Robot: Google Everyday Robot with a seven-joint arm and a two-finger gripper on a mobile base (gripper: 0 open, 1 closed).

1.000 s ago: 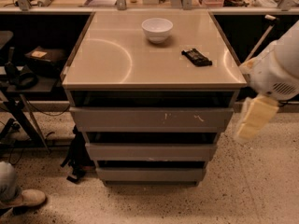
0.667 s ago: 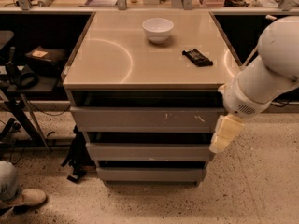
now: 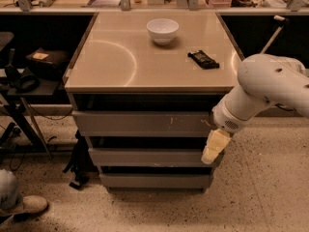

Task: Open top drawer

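The top drawer [image 3: 140, 123] is the widest grey front under the tan tabletop, with small pale scratch marks right of centre. It sits flush and closed above two narrower grey drawer fronts. My white arm comes in from the right. My gripper [image 3: 214, 147] with pale yellow fingers hangs down at the right end of the drawers, its tips level with the middle drawer front, just below the top drawer's right corner.
On the tabletop [image 3: 111, 62] stand a white bowl [image 3: 162, 30] and a flat black object [image 3: 203, 59]. A dark side stand with gear [image 3: 29, 71] is at the left. A shoe [image 3: 24, 207] is at the bottom left. Speckled floor lies to the right.
My arm has swung left and in toward the cabinet. The gripper went from beside the cabinet's right side to in front of the drawers' right end. The drawers have not moved.
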